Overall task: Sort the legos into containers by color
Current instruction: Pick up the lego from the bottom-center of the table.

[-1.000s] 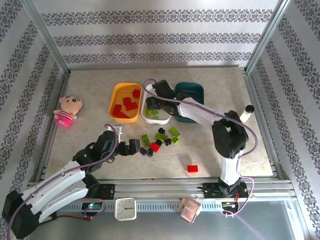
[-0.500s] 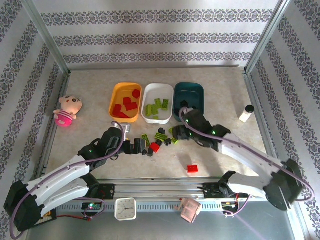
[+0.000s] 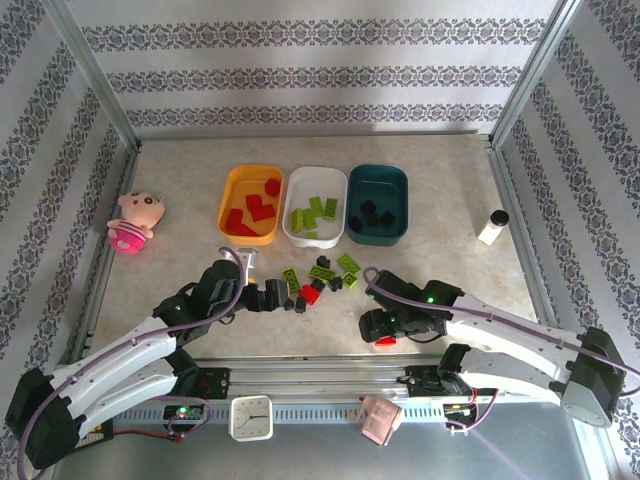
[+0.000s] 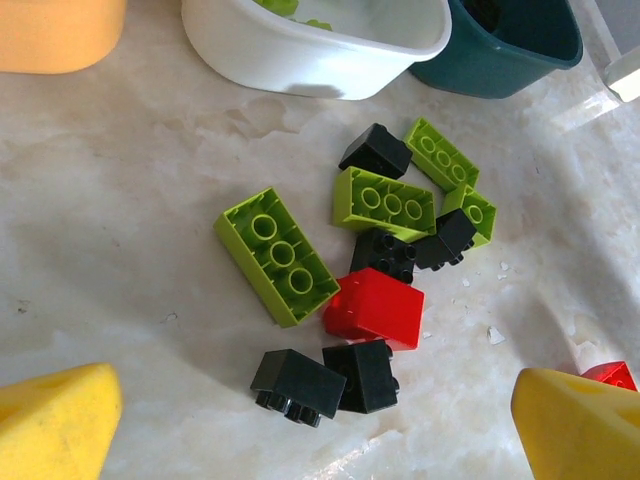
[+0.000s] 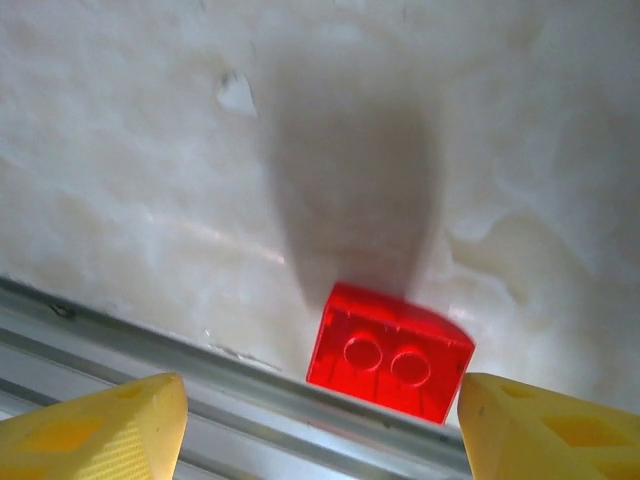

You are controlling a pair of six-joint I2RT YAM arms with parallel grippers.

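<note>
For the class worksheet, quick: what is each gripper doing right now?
Left gripper: open, holding nothing.
Right gripper: open over a red brick, holding nothing.

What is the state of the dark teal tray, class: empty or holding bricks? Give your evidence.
Holding bricks. The top view shows a few black bricks lying inside the dark teal tray, which is far from full.

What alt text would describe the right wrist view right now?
A red lego, two studs showing, lies on the pale table beside a metal rail. The right gripper hangs above it, yellow fingers open on either side.
</note>
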